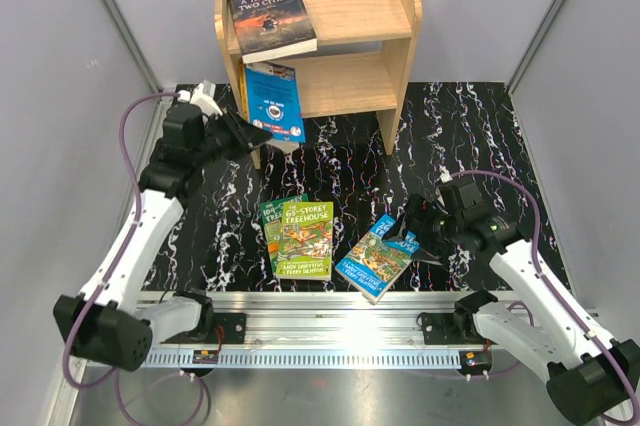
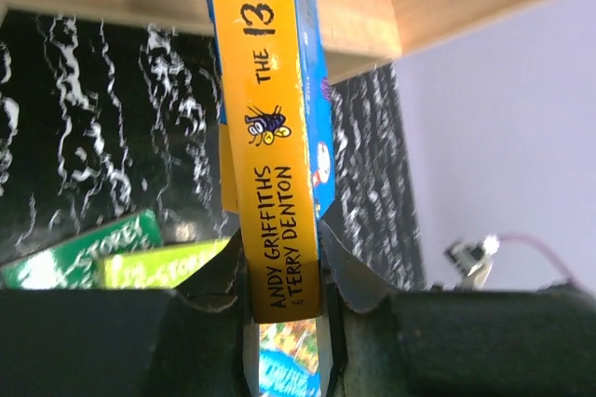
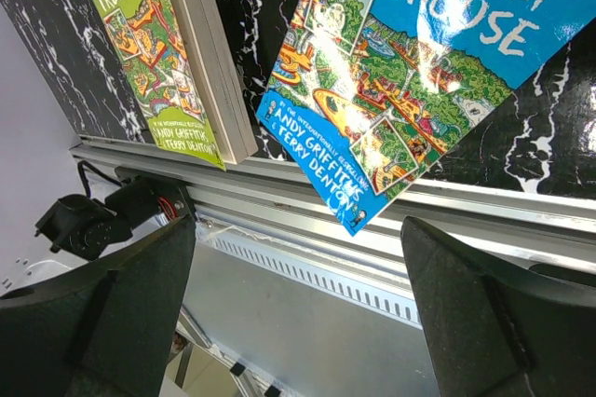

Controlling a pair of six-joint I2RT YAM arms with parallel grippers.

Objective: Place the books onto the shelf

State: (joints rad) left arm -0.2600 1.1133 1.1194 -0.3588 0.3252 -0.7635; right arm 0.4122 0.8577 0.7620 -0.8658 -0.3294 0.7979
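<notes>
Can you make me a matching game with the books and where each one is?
1. A Tale of Two Cities
2. blue book
3. green Treehouse books
4. blue-green Treehouse book

A. stacked on the table
B. clamped in the left gripper
C. top tier of the shelf
D. lying by the open right gripper

Pairs: 1-C, 2-B, 3-A, 4-D
</notes>
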